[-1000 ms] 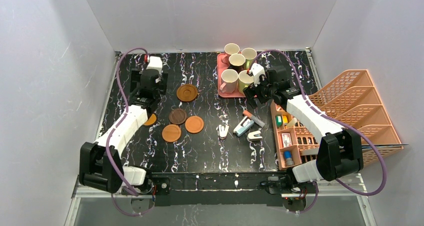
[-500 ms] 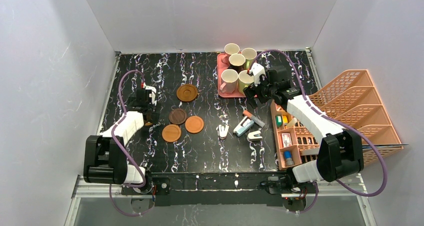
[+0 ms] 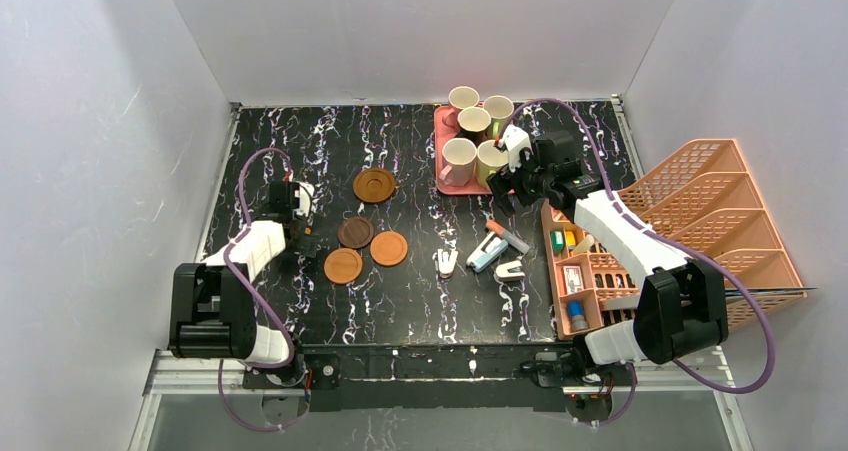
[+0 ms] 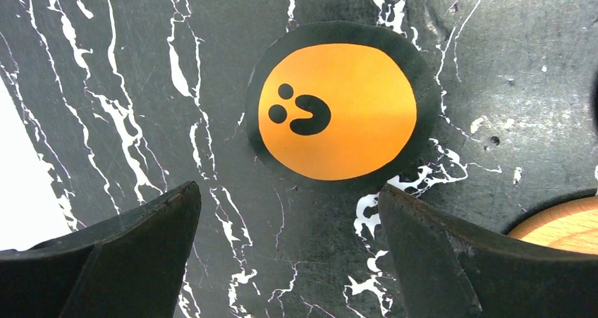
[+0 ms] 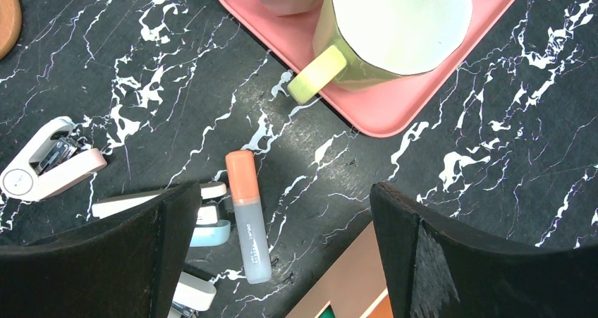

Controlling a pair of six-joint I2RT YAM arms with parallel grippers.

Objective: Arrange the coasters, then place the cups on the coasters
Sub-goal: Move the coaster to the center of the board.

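Nearest, the two arm bases sit at the front edge of the table (image 3: 420, 311), a black slab veined with white (marble-look) and boxed in by pale walls on three sides. Just beyond on the left, the left hand (image 4: 287, 191) hangs with its fingers spread wide, gripping nothing. Past its fingertips an orange coaster (image 4: 337, 111) with a dark rim and a small black mark lies flat and untouched.

To its right sit two orange-brown coasters (image 3: 343, 265) and a dark brown coaster (image 3: 355, 232), close together. A rimmed coaster (image 3: 375, 185) lies alone farther back. At mid-table is a scatter of small white office bits and a highlighter (image 5: 248, 216). An orange organizer (image 3: 575, 271) and stacked letter trays (image 3: 730, 211) fill the right side.

The right hand (image 5: 285, 191) is also spread and empty, above the highlighter, near a corner of the pink tray (image 5: 395, 110). Farthest back, the five cups (image 3: 459, 161) stand on that tray, none on a coaster. The yellow-green cup (image 5: 395, 29) pokes its handle over the tray's edge.

From above, the left arm covers the orange coaster. The left wrist view cuts off a wooden disc (image 4: 557, 226) at its right edge. The organizer's contents are too small to name.
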